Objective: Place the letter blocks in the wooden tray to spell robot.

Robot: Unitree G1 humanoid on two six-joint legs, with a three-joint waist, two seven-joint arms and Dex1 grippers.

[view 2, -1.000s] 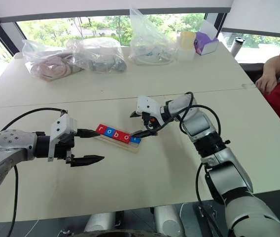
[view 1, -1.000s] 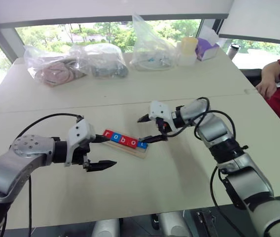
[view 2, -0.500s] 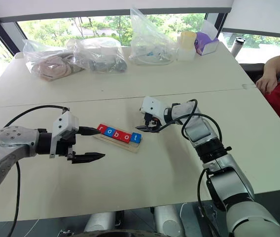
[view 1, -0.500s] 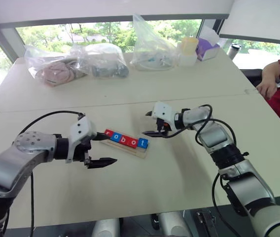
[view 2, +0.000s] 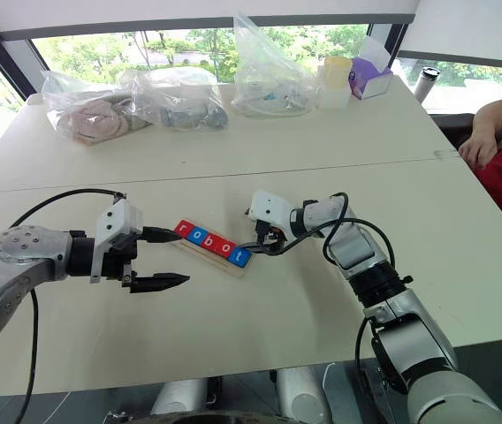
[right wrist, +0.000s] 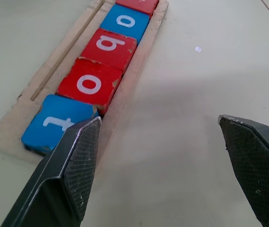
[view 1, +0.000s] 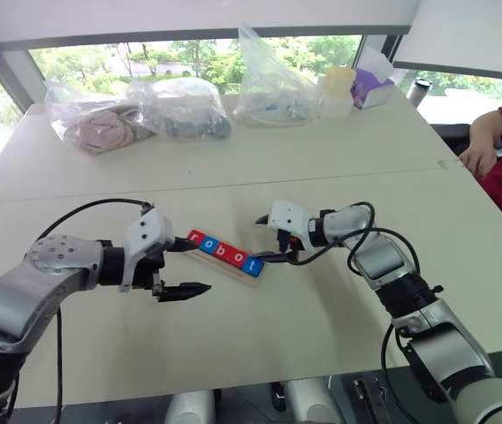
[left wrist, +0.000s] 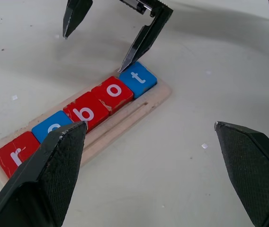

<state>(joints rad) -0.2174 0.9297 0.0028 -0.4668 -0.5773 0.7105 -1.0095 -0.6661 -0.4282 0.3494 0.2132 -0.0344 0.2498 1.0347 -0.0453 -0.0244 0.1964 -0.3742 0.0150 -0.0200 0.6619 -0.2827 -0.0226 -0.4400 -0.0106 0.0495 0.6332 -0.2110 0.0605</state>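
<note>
Five letter blocks (left wrist: 85, 112) lie in a row in the wooden tray (left wrist: 125, 118), red r, blue o, red b, red o, blue t, reading robot. My right gripper (view 1: 262, 238) is open at the tray's right end. One of its fingertips (left wrist: 125, 66) rests at the far corner of the t block (right wrist: 58, 120); I cannot tell whether they touch. Nothing sits between its fingers. My left gripper (view 1: 193, 267) is open and empty near the tray's left end, one finger by the r block (view 1: 195, 238) and the other in front of the tray.
Three clear plastic bags (view 1: 185, 106) sit along the table's far edge, with a purple tissue box (view 1: 370, 84) and a pale cup (view 1: 338, 88) beside them. A person's hand (view 1: 479, 155) and red sleeve rest at the far right.
My right gripper has dropped and tilted down, bringing one fingertip to the t block's corner. The left gripper has stayed where it was. The blocks keep their order.
</note>
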